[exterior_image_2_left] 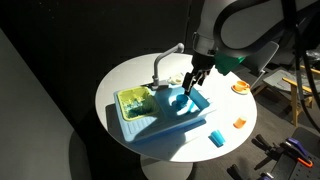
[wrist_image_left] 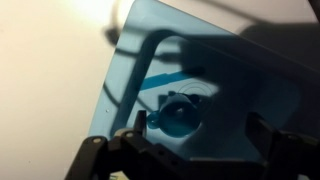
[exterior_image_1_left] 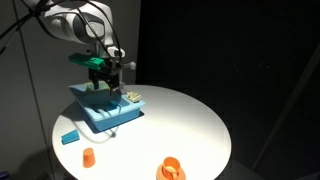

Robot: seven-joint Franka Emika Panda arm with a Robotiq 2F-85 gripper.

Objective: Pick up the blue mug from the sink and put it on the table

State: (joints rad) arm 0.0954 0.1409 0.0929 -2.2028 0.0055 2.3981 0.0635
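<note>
The blue mug (wrist_image_left: pixel 178 115) sits in the basin of the light-blue sink (wrist_image_left: pixel 230 60), seen from above in the wrist view. My gripper (wrist_image_left: pixel 200 135) is open just above the basin. The mug lies between the fingers, close to the left finger, and the right finger stands well apart from it. In both exterior views the gripper (exterior_image_1_left: pixel 106 86) (exterior_image_2_left: pixel 189 82) hangs low over the sink (exterior_image_1_left: pixel 100 118) (exterior_image_2_left: pixel 170 122) on the white round table (exterior_image_1_left: pixel 185 125) (exterior_image_2_left: pixel 130 70). In the second the mug is visible just below the gripper.
A white faucet (exterior_image_2_left: pixel 164 60) stands at the sink's back. A yellow-green item (exterior_image_2_left: pixel 132 100) lies in the sink's other part. A flat blue block (exterior_image_1_left: pixel 69 137), a small orange cup (exterior_image_1_left: pixel 88 156) and an orange object (exterior_image_1_left: pixel 170 170) lie on the table.
</note>
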